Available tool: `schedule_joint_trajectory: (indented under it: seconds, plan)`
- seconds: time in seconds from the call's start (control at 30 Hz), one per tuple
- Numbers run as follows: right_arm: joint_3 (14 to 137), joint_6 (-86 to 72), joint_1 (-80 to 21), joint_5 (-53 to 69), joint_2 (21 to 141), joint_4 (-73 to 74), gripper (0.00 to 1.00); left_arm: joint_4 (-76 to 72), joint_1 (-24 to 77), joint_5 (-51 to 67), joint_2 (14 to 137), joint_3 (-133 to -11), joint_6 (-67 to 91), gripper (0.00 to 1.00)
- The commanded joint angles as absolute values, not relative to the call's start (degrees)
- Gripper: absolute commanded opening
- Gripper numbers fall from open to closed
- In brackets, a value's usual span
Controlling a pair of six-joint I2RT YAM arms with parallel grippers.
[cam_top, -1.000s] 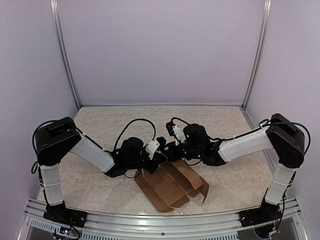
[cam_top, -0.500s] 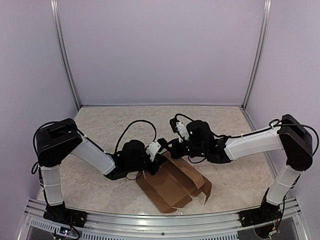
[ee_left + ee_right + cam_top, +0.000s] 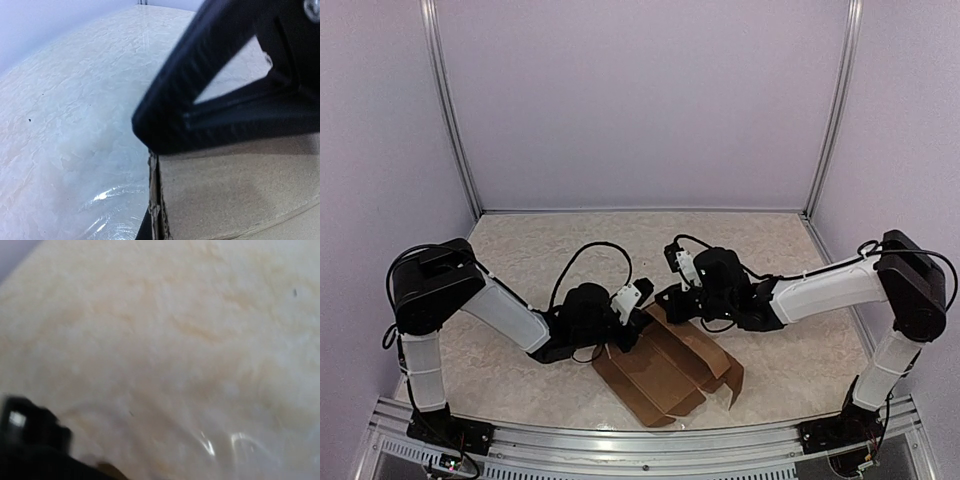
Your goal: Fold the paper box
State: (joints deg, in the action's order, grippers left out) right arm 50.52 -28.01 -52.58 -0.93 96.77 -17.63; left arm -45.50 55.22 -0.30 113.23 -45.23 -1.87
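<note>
From the top camera, the paper box (image 3: 665,372) lies on the marbled table (image 3: 540,250), near its front edge and roughly midway between the 2 arm bases. It is a brown cardboard piece, partly raised, with its panels open upward and a flap sticking out at its right end. Both arms reach in low toward its far edge. The left gripper (image 3: 639,314) sits at the box's far left corner and seems to touch the cardboard there. The right gripper (image 3: 666,300) is just beside it, over the far edge of the box. From this height the fingers of both merge into dark shapes, so I cannot tell how wide either pair of jaws stands.

In the left wrist view, 1 black finger (image 3: 215,125) crosses the frame and rests along the top of a cardboard panel, whose ragged cut corner shows below it. The other finger is mostly out of sight, so whether the jaws pinch the panel cannot be told.

The right wrist view is blurred. It shows mostly bare table, a dark blurred shape (image 3: 30,440) in the lower left corner, and a sliver of brown beside it. The jaws' state cannot be told here either.
</note>
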Motion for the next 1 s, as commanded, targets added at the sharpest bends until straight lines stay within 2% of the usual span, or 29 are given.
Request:
schedule_joint_trajectory:
  seconds: [0.0,0.13,0.33,0.47,0.97]
  plan:
    - [48.1,-29.53,-53.85,-1.43,99.56,-18.42,0.0,-45.45,55.71,-2.6,113.05,-44.08,-2.28,0.0]
    - [46.96,-30.08,-54.79,-2.31,100.26,-18.81,0.0,-46.39,55.87,-3.95,113.23,-43.91,-1.66,0.01]
    - [46.1,-31.19,-55.87,-2.45,100.97,-19.87,0.0,-49.57,55.97,-5.37,114.23,-43.83,-0.32,0.14]
    - [46.14,-31.34,-56.07,-2.64,100.86,-20.08,0.0,-51.45,56.02,-6.28,114.81,-44.03,2.15,0.19]
    - [46.01,-31.94,-56.35,-2.46,100.37,-21.24,0.0,-51.72,58.37,-12.39,118.49,-46.87,3.68,0.2]
